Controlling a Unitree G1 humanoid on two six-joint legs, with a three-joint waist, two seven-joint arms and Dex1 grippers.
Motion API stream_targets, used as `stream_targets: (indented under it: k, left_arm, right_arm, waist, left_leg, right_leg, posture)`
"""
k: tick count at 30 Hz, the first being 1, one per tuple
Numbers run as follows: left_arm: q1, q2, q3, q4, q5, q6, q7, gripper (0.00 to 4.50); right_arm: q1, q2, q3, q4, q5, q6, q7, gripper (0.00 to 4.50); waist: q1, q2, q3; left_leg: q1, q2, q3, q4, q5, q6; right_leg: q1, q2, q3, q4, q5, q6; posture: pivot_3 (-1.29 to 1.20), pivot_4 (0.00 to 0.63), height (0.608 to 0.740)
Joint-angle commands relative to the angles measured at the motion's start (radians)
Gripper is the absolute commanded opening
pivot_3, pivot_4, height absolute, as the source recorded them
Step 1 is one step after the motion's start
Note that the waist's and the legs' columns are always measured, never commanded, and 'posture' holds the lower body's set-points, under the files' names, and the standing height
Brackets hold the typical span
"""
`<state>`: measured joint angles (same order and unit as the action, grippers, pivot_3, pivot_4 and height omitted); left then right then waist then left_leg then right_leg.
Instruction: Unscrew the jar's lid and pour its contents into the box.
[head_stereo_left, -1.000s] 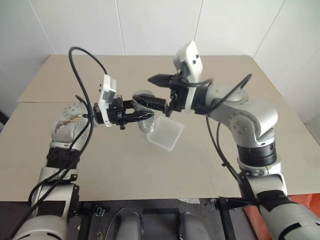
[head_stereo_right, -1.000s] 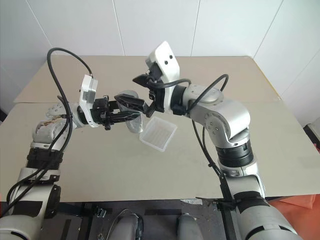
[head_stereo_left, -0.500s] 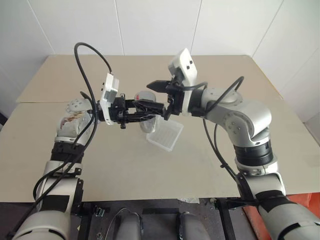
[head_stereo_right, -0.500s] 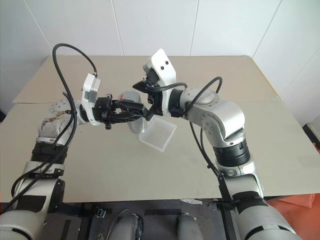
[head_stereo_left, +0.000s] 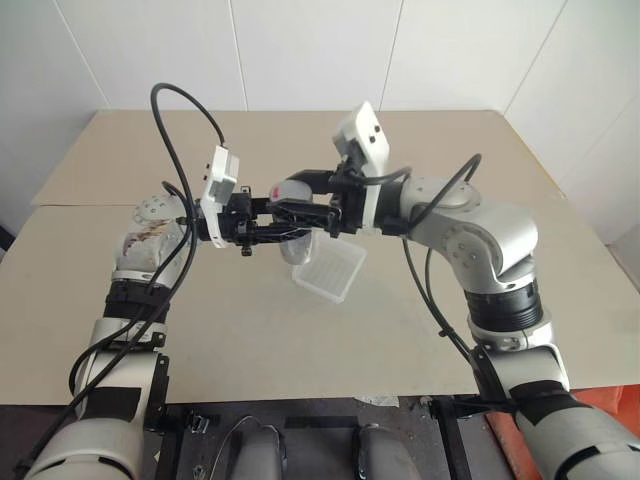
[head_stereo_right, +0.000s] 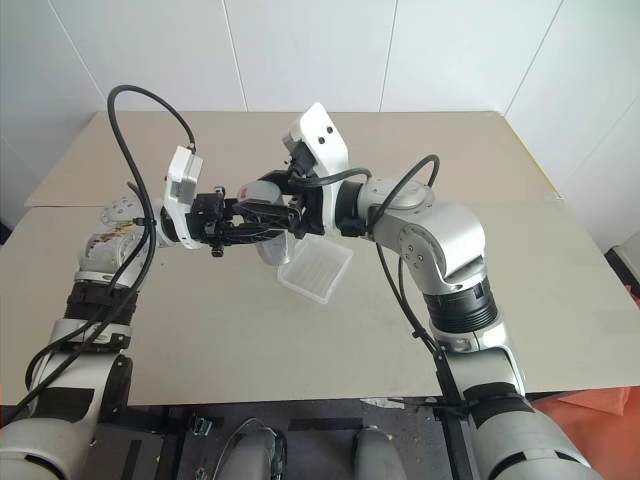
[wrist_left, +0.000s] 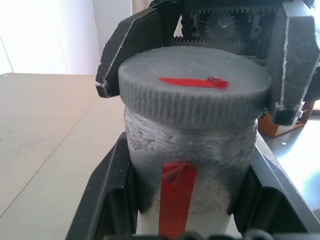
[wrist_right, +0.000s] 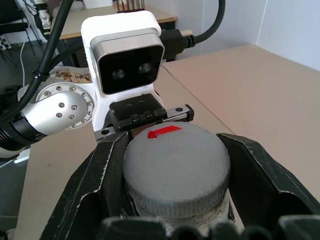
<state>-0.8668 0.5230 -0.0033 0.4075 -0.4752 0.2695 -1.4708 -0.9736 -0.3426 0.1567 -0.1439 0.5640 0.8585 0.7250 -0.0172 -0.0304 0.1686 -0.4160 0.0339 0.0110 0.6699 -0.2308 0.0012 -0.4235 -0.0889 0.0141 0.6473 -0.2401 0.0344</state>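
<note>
The left end effector (head_stereo_left: 268, 226) reaches level toward the right, pinching the cloudy grey jar (wrist_left: 187, 165) by its red-striped body, above the middle of the beige worktop (head_stereo_left: 520, 190). The right end effector (head_stereo_left: 300, 200), facing it, clamps the ribbed lid (wrist_right: 176, 167). Just below lies the translucent, ribbed box (head_stereo_left: 330, 270).

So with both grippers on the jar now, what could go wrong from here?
1. The right gripper grips only the lid's ribbed edge; it may slip when twisting.
2. The jar is held level by the left gripper, beside rather than over the box; contents may spill on the table once the lid comes off.
</note>
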Motion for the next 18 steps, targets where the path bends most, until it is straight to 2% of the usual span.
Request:
stream_targets:
  k: [1, 2, 6, 9, 12, 17, 18]
  left_arm:
    - [-0.012, -0.005, -0.013, -0.027, -0.029, -0.005, -0.094, 1.95]
    - [-0.014, -0.007, -0.013, -0.028, -0.035, -0.001, -0.109, 1.95]
    - [-0.04, -0.013, -0.073, -0.065, -0.117, 0.025, -0.144, 1.95]
    - [-0.052, 0.011, -0.138, -0.095, -0.173, 0.033, -0.144, 1.95]
    - [-0.053, 0.031, -0.185, -0.115, -0.204, 0.022, -0.144, 1.95]
    - [-0.05, 0.042, -0.193, -0.107, -0.203, 0.001, -0.144, 1.95]
    - [-0.052, 0.045, -0.185, -0.097, -0.198, 0.001, -0.144, 1.95]
  right_arm:
    - [-0.018, -0.044, -0.038, 0.002, 0.048, -0.13, 0.21, 2.75]
    - [-0.017, -0.05, -0.039, 0.014, 0.061, -0.151, 0.268, 2.75]
    - [-0.084, -0.046, 0.013, 0.194, 0.1, -0.244, 0.646, 2.75]
    - [-0.143, -0.023, 0.055, 0.324, 0.059, -0.309, 0.807, 2.75]
    - [-0.181, 0.011, 0.072, 0.434, 0.004, -0.372, 0.855, 2.75]
    - [-0.187, 0.04, 0.036, 0.489, -0.044, -0.429, 0.824, 2.75]
    - [-0.181, 0.038, 0.024, 0.481, -0.046, -0.42, 0.804, 3.1]
  waist:
    - [0.0, 0.0, 0.0]
    - [0.002, 0.0, 0.0]
    - [0.001, 0.0, 0.0]
    - [-0.004, 0.0, 0.0]
    - [-0.015, 0.001, 0.0]
    - [-0.021, 0.001, 0.001]
    - [-0.021, 0.001, 0.001]
  left_leg:
    - [0.0, 0.0, 0.0, 0.0, 0.0, 0.0]
    - [0.0, 0.0, 0.0, 0.0, 0.0, 0.0]
    - [0.0, 0.0, 0.0, 0.001, 0.0, 0.0]
    - [0.0, 0.0, 0.0, 0.002, 0.0, 0.0]
    - [0.001, 0.001, -0.001, 0.002, 0.0, 0.0]
    - [0.001, 0.001, -0.001, 0.002, 0.0, 0.0]
    - [0.0, 0.001, -0.001, 0.002, 0.0, 0.0]
  right_leg:
    - [0.0, 0.0, 0.0, 0.0, 0.0, 0.0]
    - [0.0, 0.0, 0.0, 0.0, 0.0, 0.0]
    - [0.001, 0.0, 0.0, -0.001, 0.0, 0.0]
    - [0.001, 0.0, 0.0, 0.0, 0.0, 0.0]
    - [0.0, 0.001, 0.0, 0.0, 0.0, 0.0]
    - [0.0, 0.002, 0.0, 0.001, 0.0, 0.0]
    - [0.0, 0.001, 0.0, 0.001, 0.0, 0.0]
  posture:
    - [0.0, 0.15, 0.74]
    - [0.0, 0.15, 0.74]
    - [0.0, 0.15, 0.74]
    - [0.0, 0.15, 0.74]
    - [0.0, 0.15, 0.74]
    - [0.0, 0.15, 0.74]
    - [0.0, 0.15, 0.74]
